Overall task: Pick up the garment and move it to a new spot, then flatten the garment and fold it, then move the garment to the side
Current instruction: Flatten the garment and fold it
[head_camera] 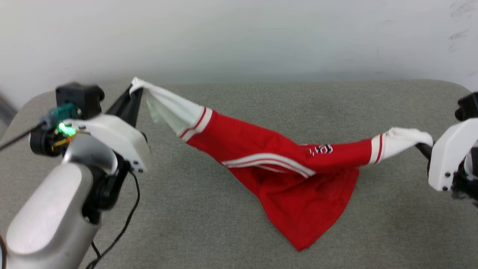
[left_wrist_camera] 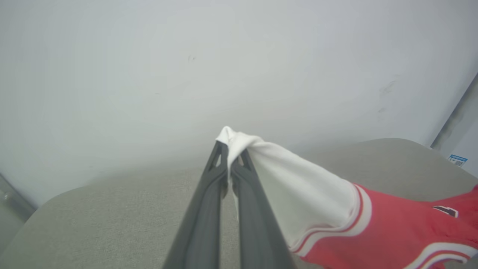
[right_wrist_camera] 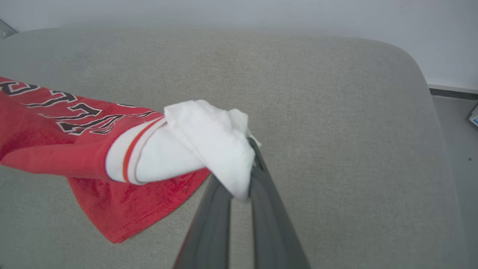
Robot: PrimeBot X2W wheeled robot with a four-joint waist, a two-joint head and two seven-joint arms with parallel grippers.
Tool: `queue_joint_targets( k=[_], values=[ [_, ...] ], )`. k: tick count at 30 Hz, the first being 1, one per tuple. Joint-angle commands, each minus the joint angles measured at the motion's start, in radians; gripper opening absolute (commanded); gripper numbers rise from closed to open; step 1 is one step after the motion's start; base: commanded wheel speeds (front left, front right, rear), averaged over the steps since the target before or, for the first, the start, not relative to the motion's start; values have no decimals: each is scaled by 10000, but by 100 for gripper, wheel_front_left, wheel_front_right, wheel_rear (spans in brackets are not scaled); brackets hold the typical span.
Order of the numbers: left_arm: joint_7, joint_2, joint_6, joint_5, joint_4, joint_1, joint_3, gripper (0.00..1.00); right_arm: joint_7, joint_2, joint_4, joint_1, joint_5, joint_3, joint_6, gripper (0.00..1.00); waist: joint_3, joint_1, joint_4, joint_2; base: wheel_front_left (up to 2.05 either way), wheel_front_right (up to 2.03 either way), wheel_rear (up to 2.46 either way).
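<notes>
While the red shirt point(head_camera: 298, 179) hangs stretched between the two arms in the head view, its lower part lies on the grey desk point(head_camera: 209, 231) near the desk's middle. One hem corner points toward the desk's near edge. The left tool point(head_camera: 135, 91) is clamped on the tip of one white sleeve, raised above the desk's far left corner. The right tool point(head_camera: 422, 147) pinches the other white sleeve well above the desk's right side, and its fingers are mostly hidden behind its pale housing.

From the left wrist, the left tool point(left_wrist_camera: 230, 153) has its two dark fingers pressed together, with the sleeve end bunched between and over the tips. The shirt point(left_wrist_camera: 373, 231) trails down toward the desk point(left_wrist_camera: 112, 220), and a pale wall point(left_wrist_camera: 186, 74) rises behind the desk.

From the right wrist, the right tool point(right_wrist_camera: 246, 164) is closed on a wad of white sleeve held above the desk point(right_wrist_camera: 336, 112). The shirt point(right_wrist_camera: 56, 149), with black-and-white lettering, slopes away, and a red fold lies flat on the desk.
</notes>
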Motion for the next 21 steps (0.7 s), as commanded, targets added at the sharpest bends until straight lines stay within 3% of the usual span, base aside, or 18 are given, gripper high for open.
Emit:
queue_joint_targets(
  k=[1, 11, 21],
  values=[
    [28, -112, -208, -52, 394, -705, 60, 0, -100, -106, 233, -613, -28, 99, -3, 0, 92, 0, -10, 0, 0, 0, 0],
    [-883, -992, -1380, 384, 4013, -5363, 226, 0, -1616, -298, 2342, -4783, -71, 822, -3, 0, 1526, 0, -36, 0, 0, 0, 0],
    [-2529, -1109, -2035, 1069, 6583, -9457, 509, 0, -3885, -116, 4146, -8924, -451, 1465, -5, 0, 3134, 0, -325, 0, 0, 0, 0]
  ],
)
